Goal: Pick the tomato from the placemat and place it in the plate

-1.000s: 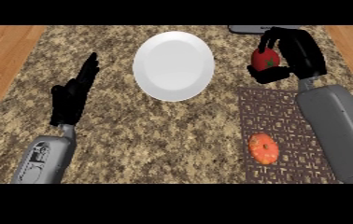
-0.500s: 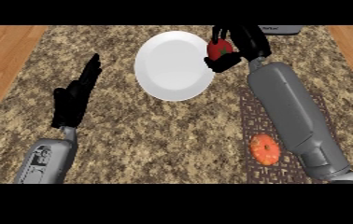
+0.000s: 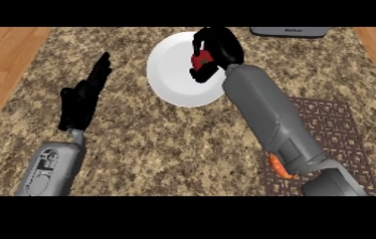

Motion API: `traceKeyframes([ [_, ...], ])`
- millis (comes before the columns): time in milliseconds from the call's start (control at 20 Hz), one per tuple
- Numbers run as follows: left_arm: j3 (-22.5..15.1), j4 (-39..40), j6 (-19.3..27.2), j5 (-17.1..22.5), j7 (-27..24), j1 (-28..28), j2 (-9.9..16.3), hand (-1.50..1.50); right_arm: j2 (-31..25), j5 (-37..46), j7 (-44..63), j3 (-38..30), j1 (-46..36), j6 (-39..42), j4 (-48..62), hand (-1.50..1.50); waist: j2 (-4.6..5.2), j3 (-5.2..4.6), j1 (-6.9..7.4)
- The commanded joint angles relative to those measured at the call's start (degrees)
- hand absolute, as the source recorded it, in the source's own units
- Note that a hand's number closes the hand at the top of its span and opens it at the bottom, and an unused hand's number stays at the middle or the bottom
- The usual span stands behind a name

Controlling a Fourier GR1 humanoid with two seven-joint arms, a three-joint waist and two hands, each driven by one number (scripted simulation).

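Since half a second ago my right hand point(image 3: 214, 51) has carried the round red tomato point(image 3: 201, 60) further over the round white plate point(image 3: 175, 78) | fingers curled round it | left hand point(image 3: 82, 99) open, resting above the speckled granite counter point(image 3: 161, 143).

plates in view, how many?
1. The white plate lies on the counter at upper middle, partly under the right hand, which holds the tomato over it. The forearm may hide something further right.
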Motion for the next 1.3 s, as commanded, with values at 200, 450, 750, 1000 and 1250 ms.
traceKeyframes([
  [200,-1.4,1.3,-1.0,-1.1,-1.5,-1.4,-0.7,0.0,1.6,-3.4,4.0,0.0,-3.4,-2.6,12.6,-1.5,0.95,0.03,2.61],
  [450,-1.2,0.9,-2.3,0.0,-1.2,-2.2,-0.6,0.0,1.6,-8.1,-0.3,-0.8,-1.2,-3.1,14.7,-1.5,1.16,0.08,3.66],
  [750,-2.1,1.6,-0.4,-1.2,0.2,-3.8,-2.8,0.0,1.6,-17.1,-6.9,-5.3,-1.3,-2.2,11.9,-1.5,1.07,0.17,3.93],
  [1000,0.1,2.1,-1.3,-0.1,-0.7,-1.8,-1.0,0.0,1.6,-24.7,-11.2,-12.5,-1.6,-4.7,9.9,-1.5,0.34,0.11,1.14],
  [1250,0.6,-0.4,-0.9,0.0,-0.1,1.7,-0.5,0.0,-1.9,-28.2,-14.5,-18.2,1.1,-6.7,10.9,-1.5,-0.11,0.09,-0.15],
])
